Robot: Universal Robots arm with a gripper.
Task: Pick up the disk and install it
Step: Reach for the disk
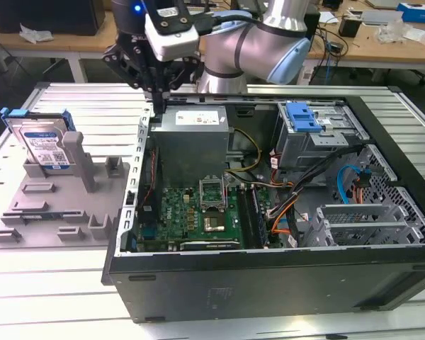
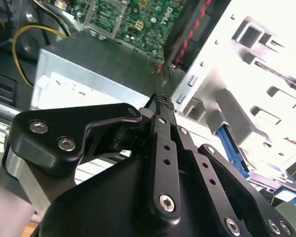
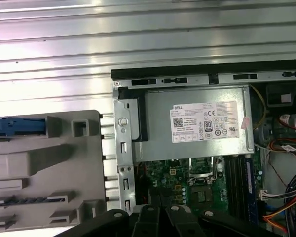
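Note:
The disk (image 1: 44,144), a silver drive with a white-and-blue label in a blue carrier, stands on edge in a slot of the grey holder (image 1: 64,205) at the exterior view's left. Its blue edge (image 3: 17,126) shows in the first wrist view. My gripper (image 1: 158,101) hangs above the far-left corner of the open computer case, to the right of the disk and well apart from it. The black fingers (image 2: 163,106) meet at their tips with nothing between them, so the gripper is shut and empty.
The open computer case (image 1: 269,280) holds a silver power supply (image 3: 197,121), a green motherboard (image 1: 198,212), orange and blue cables and a drive cage with a blue latch (image 1: 302,117). All of it rests on a slatted metal table (image 1: 49,297); cluttered benches stand behind.

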